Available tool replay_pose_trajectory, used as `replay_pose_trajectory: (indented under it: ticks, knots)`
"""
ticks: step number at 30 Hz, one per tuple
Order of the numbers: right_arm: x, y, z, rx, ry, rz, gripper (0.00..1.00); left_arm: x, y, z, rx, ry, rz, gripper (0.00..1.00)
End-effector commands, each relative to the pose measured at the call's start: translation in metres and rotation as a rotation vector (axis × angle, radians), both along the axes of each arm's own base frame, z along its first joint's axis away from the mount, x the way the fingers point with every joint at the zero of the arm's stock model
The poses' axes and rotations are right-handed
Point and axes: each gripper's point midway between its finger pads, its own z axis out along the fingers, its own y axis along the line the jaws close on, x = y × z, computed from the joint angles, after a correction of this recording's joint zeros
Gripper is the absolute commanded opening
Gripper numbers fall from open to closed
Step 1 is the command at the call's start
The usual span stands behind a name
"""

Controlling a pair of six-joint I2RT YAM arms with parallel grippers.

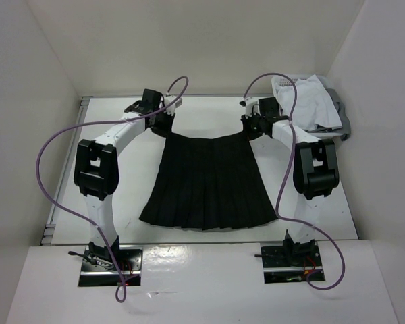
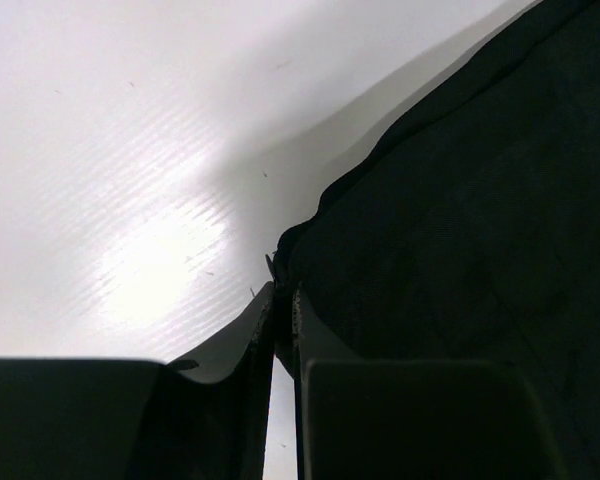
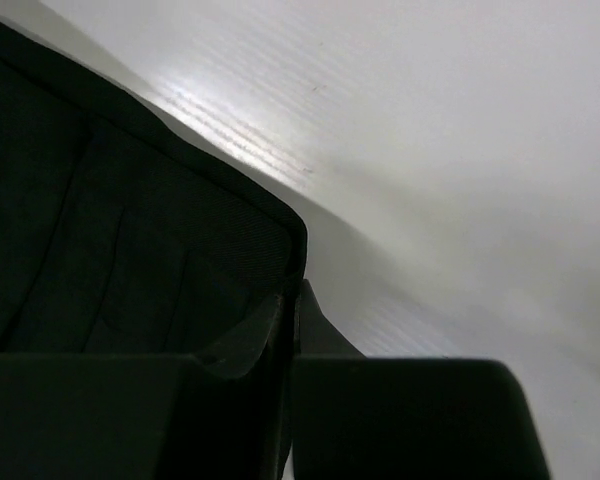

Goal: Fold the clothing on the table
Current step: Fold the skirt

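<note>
Skirt spread on tabletop.
Left tool, right tool clamped on waist corners, ready to fold toward hem.

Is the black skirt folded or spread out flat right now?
Spread out, not folded. The skirt lies on the table in its full fan shape, narrow waist far, wide hem near, with no part doubled over.
</note>
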Motion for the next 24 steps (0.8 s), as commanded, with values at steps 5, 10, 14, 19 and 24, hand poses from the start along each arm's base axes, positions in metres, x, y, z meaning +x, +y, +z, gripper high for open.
replay_pose_trajectory:
  ticks: [5,10,14,19,24]
  knots:
    - [0.03,-0.007,0.094,0.019,-0.29,-0.153,0.0,0.02,0.01,0.069,0.02,-0.183,0.071,0.0]
    - [0.031,-0.016,0.128,0.019,-0.375,-0.205,0.0,0.018,0.014,0.105,0.012,-0.271,0.092,0.0]
    - [0.018,-0.012,0.139,0.018,-0.378,-0.179,0.0,0.004,0.015,0.135,-0.002,-0.338,0.056,0.0]
    - [-0.01,-0.011,0.136,-0.024,-0.362,-0.116,0.0,-0.038,0.005,0.142,-0.034,-0.334,-0.03,0.0]
    - [-0.029,-0.011,0.128,-0.059,-0.342,-0.069,0.0,-0.081,-0.002,0.118,0.016,-0.294,-0.115,0.0]
